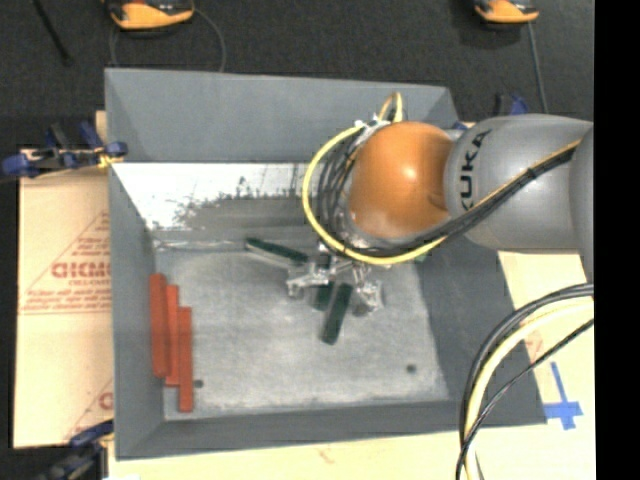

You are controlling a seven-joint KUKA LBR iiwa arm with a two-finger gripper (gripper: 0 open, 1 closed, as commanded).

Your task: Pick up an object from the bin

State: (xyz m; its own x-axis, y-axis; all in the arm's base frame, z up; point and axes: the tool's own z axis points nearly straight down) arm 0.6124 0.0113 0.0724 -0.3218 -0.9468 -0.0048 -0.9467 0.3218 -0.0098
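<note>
Dark-green bar [333,321] at centre, hand [335,288] astride it, fingers [299,286] apart; red sticks [170,343] far left.

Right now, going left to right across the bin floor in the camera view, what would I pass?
Red sticks → dark bar → gripper, with a green stick lying under it → dark speck.
</note>
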